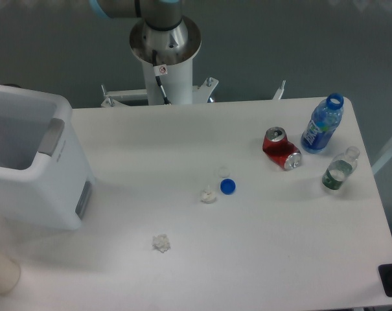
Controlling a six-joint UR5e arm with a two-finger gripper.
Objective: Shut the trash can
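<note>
The fixed camera looks down on my table, and far on the left I see the big white boxy plastic trash can [37, 165] with round corners, standing at the left edge of the white table [202, 259]. Its top is open and I can look down into the grey inside. I cannot see the lid in this picture, so it may be off the left side or behind the bin. There is a grey latch tab [50, 137] on the top rim and a small grey panel [83, 198] low on the side. I think the bin is light, stiff plastic and smooth, so it could slide if I push it sideways. I think the lid would be thin and easy to swing, and the best thing would be to press on its flat top near the free edge and push down, not pinch it. Next, near the middle front, is a little white crumpled bit of paper [161, 243]. Behind the table stands the robot's white and silver base post [164, 55]. The gripper is out of the picture, so I cannot tell if its jaws are wide or narrow. In the middle lie a small white scrap [208, 195] and a round blue bottle cap [227, 186]. To the right are a dented red soda can [281, 148], a blue plastic bottle [322, 124] with no cap, and a small clear bottle [339, 170].
</note>
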